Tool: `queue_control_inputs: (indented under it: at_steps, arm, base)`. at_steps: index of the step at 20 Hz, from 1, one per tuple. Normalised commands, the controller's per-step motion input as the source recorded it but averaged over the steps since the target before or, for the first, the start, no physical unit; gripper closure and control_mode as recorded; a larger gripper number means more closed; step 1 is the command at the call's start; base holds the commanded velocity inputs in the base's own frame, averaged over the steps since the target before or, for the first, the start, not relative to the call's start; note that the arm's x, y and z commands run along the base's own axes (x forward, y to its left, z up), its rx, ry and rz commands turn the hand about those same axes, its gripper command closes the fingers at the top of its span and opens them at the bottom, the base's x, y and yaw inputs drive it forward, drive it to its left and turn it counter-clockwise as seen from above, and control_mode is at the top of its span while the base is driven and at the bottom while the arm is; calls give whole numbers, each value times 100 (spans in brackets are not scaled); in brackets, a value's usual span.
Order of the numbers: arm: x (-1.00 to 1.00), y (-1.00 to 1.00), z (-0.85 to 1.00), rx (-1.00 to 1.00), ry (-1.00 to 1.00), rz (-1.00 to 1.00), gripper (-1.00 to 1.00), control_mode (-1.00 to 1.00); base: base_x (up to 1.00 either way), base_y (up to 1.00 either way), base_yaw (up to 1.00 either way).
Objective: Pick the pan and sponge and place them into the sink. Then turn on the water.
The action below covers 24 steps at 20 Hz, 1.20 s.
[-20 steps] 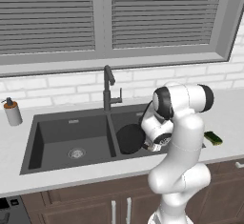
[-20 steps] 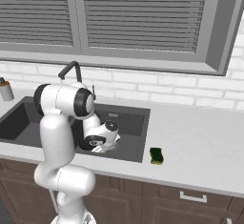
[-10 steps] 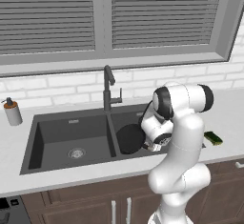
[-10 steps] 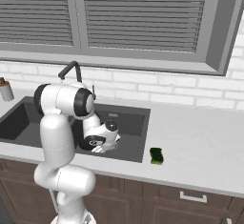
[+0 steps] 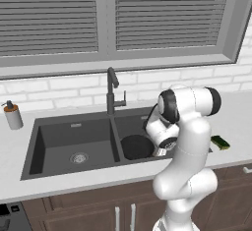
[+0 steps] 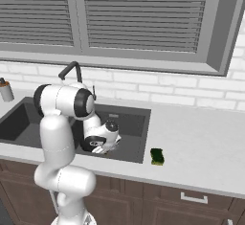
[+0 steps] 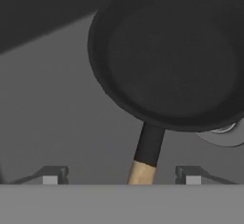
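Observation:
The black pan [image 7: 171, 51] lies flat on the floor of the sink's right basin [image 5: 133, 127], partly covering a steel drain [image 7: 224, 135]. Its brownish handle [image 7: 143, 169] points back between my fingertips [image 7: 55, 175], which stand wide apart and do not touch it. My gripper [image 7: 121, 176] is open, low inside the basin just over the handle's end. From the left base view the pan [image 5: 137, 146] shows beside the gripper [image 5: 160, 151]. The yellow and green sponge [image 5: 220, 142] lies on the counter right of the sink [image 6: 136, 123]. No water runs from the tap [image 5: 112, 90].
A soap bottle [image 5: 13, 116] stands on the counter left of the sink. The left basin [image 5: 74, 136] holds just its drain [image 5: 78, 157]. White counter stretches right of the sponge [image 6: 157, 156], with a brick wall and a window behind.
The jaws have opened and let go of the pan's handle. The arm has stayed where it was, and the pan has come down flat in the basin.

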Motion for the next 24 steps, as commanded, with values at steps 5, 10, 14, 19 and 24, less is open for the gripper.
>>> queue_control_inputs:
  at_steps: [5,10,14,19,24]
  arm:
    - [0,0,43,0,-1,0,-100,-100]
    - [-7,-11,96,1,-19,0,-100,-100]
    - [-10,-17,100,1,-20,-2,-100,-100]
    - [-3,-3,100,0,-2,-6,-100,-100]
    - [0,-10,100,0,8,-7,-100,-100]
  base:
    - [0,0,0]
    - [0,0,0]
    - [0,0,0]
    - [0,0,0]
    - [0,0,0]
